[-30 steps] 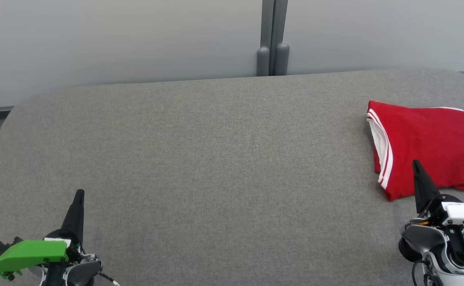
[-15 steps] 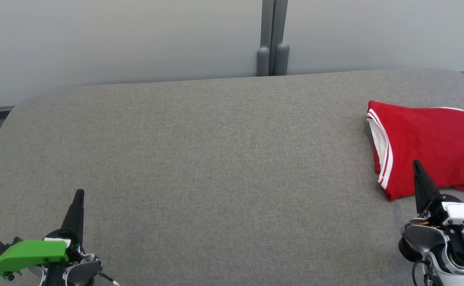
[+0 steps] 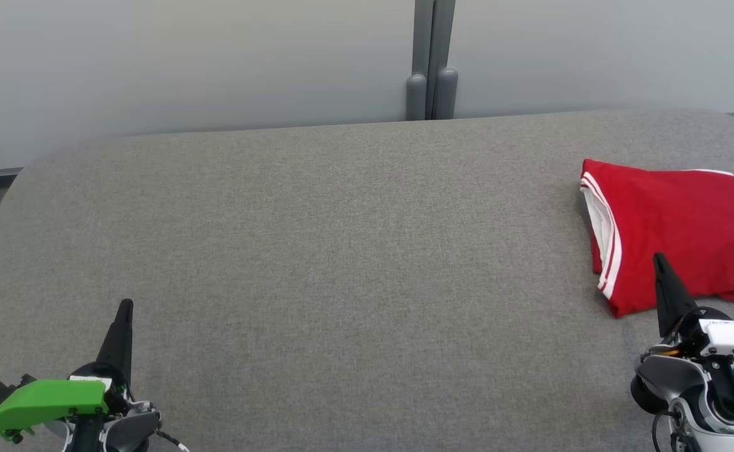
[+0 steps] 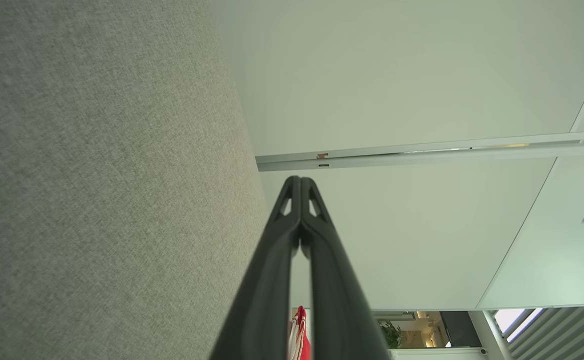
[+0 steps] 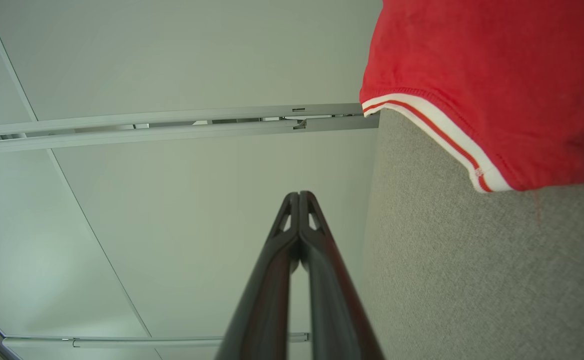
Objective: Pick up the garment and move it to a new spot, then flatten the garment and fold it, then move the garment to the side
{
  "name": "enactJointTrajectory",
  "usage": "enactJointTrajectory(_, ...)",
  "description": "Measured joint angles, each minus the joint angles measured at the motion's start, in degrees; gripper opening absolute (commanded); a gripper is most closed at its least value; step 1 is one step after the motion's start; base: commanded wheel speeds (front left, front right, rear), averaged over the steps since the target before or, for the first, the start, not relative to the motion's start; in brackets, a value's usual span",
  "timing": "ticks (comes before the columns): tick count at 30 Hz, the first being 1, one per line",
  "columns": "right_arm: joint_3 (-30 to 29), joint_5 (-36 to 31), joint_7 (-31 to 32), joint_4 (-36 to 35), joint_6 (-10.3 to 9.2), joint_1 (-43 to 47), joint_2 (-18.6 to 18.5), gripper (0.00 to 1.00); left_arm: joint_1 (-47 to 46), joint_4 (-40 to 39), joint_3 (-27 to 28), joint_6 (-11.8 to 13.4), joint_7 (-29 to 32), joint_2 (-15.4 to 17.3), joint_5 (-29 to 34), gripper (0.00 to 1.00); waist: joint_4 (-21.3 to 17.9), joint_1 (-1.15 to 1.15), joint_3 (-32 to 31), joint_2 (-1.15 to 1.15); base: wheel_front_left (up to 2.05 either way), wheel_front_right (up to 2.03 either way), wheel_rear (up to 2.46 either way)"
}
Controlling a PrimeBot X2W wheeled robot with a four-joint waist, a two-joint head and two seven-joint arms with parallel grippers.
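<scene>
The garment [image 3: 674, 232] is red with white-striped hems, folded into a neat rectangle at the right side of the grey table [image 3: 341, 251]; part of it runs off the picture's right edge. In the right wrist view the garment [image 5: 481, 75] lies just beyond the fingers, off to one side. My right gripper [image 3: 658, 257] is shut and empty, its tip over the garment's near edge in the head view. Far to the lower left, my left gripper [image 3: 126, 304] is shut with nothing in it. Its fingertips [image 4: 300, 181] press together in the left wrist view, where a sliver of garment [image 4: 299, 335] shows.
A pale partition wall [image 3: 184, 63] with a grey post [image 3: 431, 63] runs behind the table's far edge. The table's rounded corners lie at the far left and far right. Open grey cloth stretches between the two grippers.
</scene>
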Motion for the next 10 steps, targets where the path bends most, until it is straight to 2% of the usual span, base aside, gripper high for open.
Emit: enactJointTrajectory(10,0.0,0.0,0.0,0.0,0.0,0.0,0.0,0.0,0.0,0.0,0.0,0.0,0.0,0.0,0.0,0.0,0.0,0.0,0.0,0.0,0.0,0.0,0.0)
